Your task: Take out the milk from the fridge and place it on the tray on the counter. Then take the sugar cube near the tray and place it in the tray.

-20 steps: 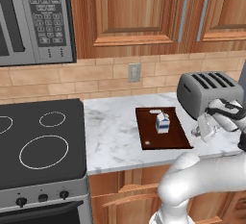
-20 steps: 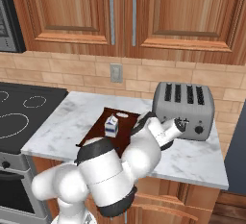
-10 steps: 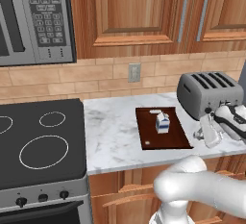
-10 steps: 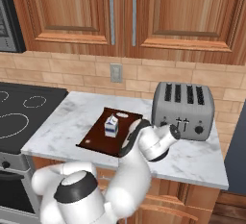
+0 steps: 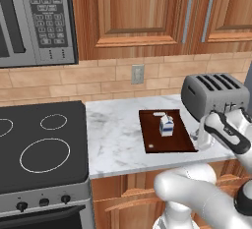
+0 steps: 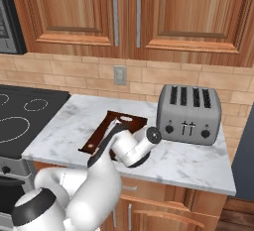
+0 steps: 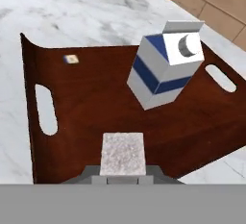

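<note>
The milk stands upright on the dark brown tray, a white carton with blue bands. The tray lies on the marbled counter and also appears in the right base view, where my arm covers the carton. My gripper hangs at the tray's right edge, just in front of the toaster. In the hand view the sugar cube sits at the bottom centre, a pale speckled block in my gripper, low over the near end of the tray.
A silver toaster stands right of the tray, close to my hand. The black stovetop lies to the left, with the microwave above it. Wooden cabinets hang overhead. A tall dark surface closes the far right.
My hand has moved left from in front of the toaster to the tray's right edge, carrying the cube. Milk and tray have not moved.
</note>
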{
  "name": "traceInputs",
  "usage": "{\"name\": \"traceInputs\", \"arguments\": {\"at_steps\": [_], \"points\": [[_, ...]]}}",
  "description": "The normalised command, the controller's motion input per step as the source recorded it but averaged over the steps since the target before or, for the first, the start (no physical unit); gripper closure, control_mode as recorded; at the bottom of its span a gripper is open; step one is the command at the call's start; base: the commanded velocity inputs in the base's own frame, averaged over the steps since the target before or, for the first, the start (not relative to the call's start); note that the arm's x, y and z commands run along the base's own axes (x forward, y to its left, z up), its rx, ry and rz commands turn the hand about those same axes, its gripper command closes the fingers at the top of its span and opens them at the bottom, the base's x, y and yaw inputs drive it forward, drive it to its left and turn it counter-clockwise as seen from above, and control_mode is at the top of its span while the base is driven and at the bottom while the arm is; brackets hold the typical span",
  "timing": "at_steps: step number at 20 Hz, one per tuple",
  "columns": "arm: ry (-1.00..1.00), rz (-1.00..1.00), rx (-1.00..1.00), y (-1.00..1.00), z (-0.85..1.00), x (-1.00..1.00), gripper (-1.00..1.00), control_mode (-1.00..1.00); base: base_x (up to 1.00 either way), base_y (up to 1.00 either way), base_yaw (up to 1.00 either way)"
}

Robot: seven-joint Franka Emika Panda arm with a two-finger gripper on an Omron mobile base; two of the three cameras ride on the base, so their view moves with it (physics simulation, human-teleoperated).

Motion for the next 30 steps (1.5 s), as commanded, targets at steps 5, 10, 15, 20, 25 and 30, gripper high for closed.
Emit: {"name": "traceInputs", "arguments": {"at_steps": [5, 10, 15, 20, 25, 30], "points": [[0.14, -0.01, 0.12, 0.04, 0.0, 0.21, 1.0, -1.0, 0.0, 0.0, 0.0], [0.2, 0.0, 0.11, 0.0, -0.11, 0.42, 1.0, -1.0, 0.0, 0.0, 0.0], [0.17, 0.0, 0.07, 0.0, -0.19, 0.49, 1.0, -1.0, 0.0, 0.0, 0.0], [0.07, 0.0, 0.0, 0.0, -0.1, 0.09, 1.0, -1.0, 0.0, 0.0, 0.0], [0.0, -0.01, -0.07, 0.2, -0.11, 0.0, 1.0, -1.0, 0.0, 0.0, 0.0], [-0.07, -0.03, -0.21, 0.34, -0.03, -0.2, 1.0, -1.0, 0.0, 0.0, 0.0]]}}
